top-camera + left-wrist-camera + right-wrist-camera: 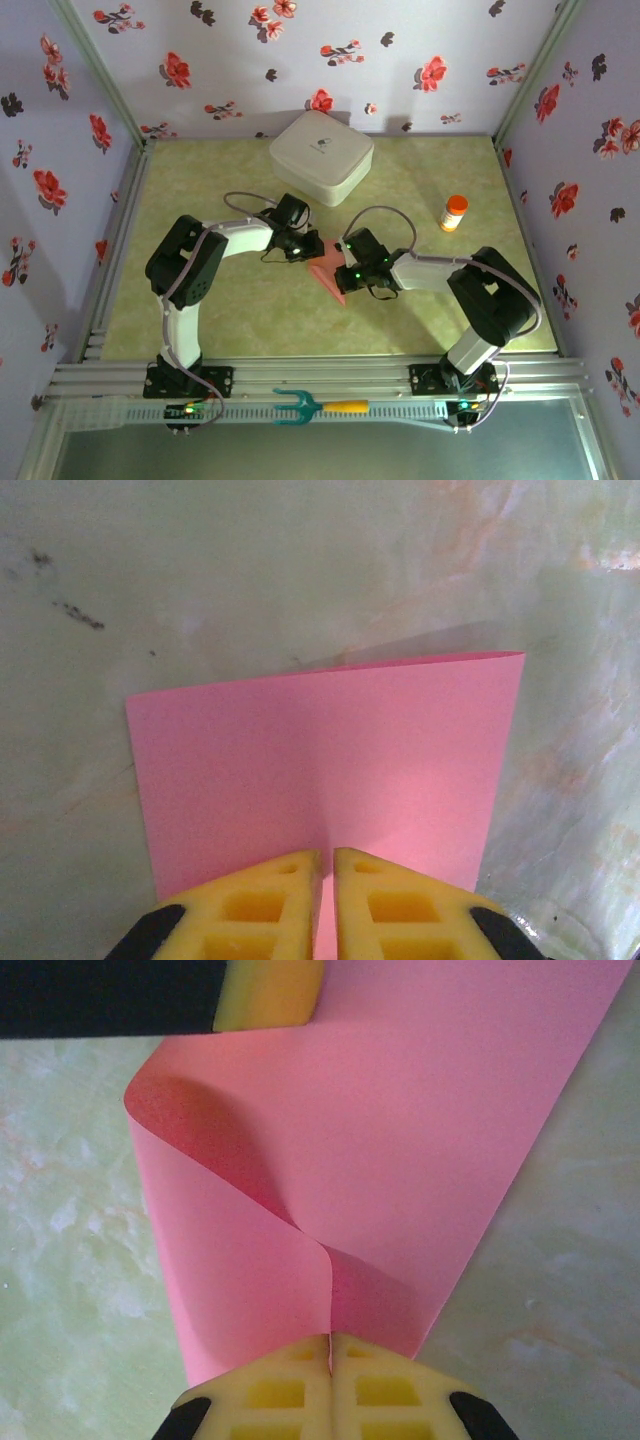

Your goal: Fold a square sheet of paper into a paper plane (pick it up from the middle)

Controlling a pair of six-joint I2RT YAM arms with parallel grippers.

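Shows a thin pink-red square sheet of paper (328, 278), folded over, just below the centre of the top view on a pale green marbled counter (250, 310). Reached at one edge by the part-open left gripper (327, 865) and pinched at another, with a loose curl, by the right gripper (330, 1345). Includes a white rounded box (321, 157) at upper centre and an orange-capped bottle (454, 213) toward the right.

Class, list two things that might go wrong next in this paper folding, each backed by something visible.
1. The left gripper is still part open and only the right gripper pinches the sheet of paper; pulling now might drag the sheet askew.
2. The sheet bows loosely between them, so pressing down may set a crooked crease.
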